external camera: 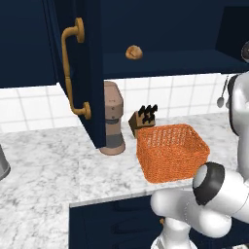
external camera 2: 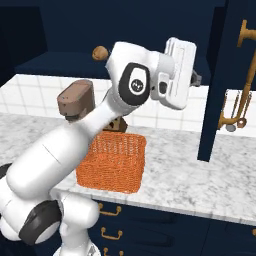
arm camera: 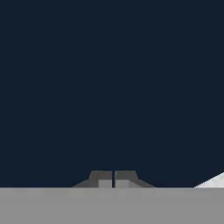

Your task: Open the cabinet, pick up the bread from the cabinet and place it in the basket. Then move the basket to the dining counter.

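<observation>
The dark navy cabinet stands open, its left door (external camera: pixel 82 73) swung out with a curved brass handle (external camera: pixel 72 73) and its right door (external camera 2: pixel 222 85) also swung out. On the cabinet shelf lies the small round golden-brown bread (external camera: pixel 134 52) (external camera 2: pixel 100 52). Below it, on the marble worktop, sits the orange mesh basket (external camera: pixel 172 151) (external camera 2: pixel 115 162) with nothing inside. My gripper (arm camera: pixel 113 179) is shut on nothing and faces the dark navy cabinet from close up. In the right base view the gripper (external camera 2: pixel 197 78) is raised at shelf height, right of the bread and above the basket.
A brown coffee machine (external camera: pixel 113 119) (external camera 2: pixel 76 100) and a knife block (external camera: pixel 144 118) stand behind the basket. Utensils (external camera 2: pixel 232 117) hang on the tiled wall at the right. Brass-handled drawers (external camera 2: pixel 110 210) run under the worktop's front edge.
</observation>
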